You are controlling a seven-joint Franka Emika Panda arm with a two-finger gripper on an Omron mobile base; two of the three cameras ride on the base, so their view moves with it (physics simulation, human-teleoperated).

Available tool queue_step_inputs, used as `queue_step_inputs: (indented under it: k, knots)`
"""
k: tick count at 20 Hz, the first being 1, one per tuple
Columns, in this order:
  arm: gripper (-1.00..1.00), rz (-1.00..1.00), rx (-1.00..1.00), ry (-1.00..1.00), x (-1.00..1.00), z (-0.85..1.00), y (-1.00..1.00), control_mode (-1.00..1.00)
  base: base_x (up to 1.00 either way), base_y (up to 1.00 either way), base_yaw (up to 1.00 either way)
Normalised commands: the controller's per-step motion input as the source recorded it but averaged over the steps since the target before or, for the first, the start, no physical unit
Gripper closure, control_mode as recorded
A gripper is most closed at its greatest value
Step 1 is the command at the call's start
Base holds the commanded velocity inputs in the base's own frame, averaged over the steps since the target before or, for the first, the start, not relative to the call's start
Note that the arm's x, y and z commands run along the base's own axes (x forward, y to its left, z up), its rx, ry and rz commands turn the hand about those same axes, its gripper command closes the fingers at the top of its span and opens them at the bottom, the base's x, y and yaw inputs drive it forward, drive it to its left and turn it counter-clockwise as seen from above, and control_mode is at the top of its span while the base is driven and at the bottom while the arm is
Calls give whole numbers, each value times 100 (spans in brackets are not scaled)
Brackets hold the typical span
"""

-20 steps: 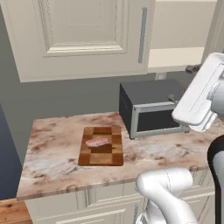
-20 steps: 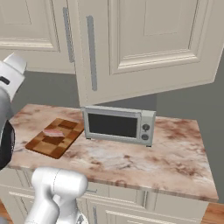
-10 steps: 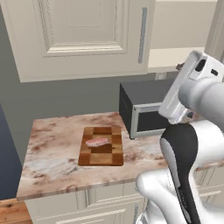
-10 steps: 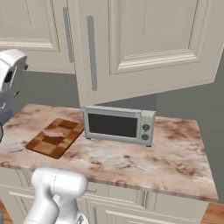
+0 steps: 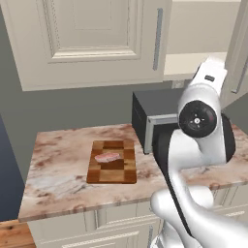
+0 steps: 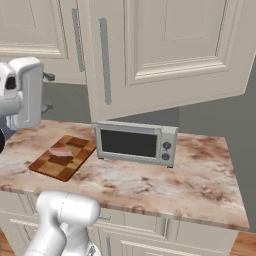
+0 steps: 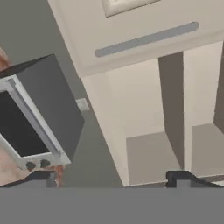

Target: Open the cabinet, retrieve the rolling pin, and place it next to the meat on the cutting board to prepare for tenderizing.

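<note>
Step in hand: the cabinet has one door swung open at the right of the left base view, and in the hand view its plain beige inside fills the lower right; reaching in for the rolling pin looks to be next.
Jaws: the gripper stands as wide open as it goes, with nothing between the tips, at the bottom of the hand view.
Rolling pin: I cannot tell where it is; the shelf parts on show look bare, so it may lie deeper in or higher up.
Doing it well: aim the hand further into the opening until the pin shows, then come at it across its middle, jaws square to its length, keeping clear of the open door and the toaster oven below.
Cabinet look: cream raised-panel doors with long grey bar handles.
Meat: the meat is a small pinkish slab lying on the cutting board, toward its far left part.
Board: checkered dark and light wood, lying flat on the marbled surface, left of the oven, with free board beside the meat for the pin.
</note>
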Motion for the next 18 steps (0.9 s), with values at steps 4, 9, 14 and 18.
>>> queue_step_inputs:
  k: [4,9,14,18]
  knots:
    - [-100,-45,-19,7,16,-14,-61,-100,0,0,0]
    - [-100,-41,-17,8,32,-13,-38,-100,0,0,0]
    - [-100,-28,-12,4,43,-1,-1,-100,0,0,0]
    - [-100,-24,-9,2,31,0,-4,-100,0,0,0]
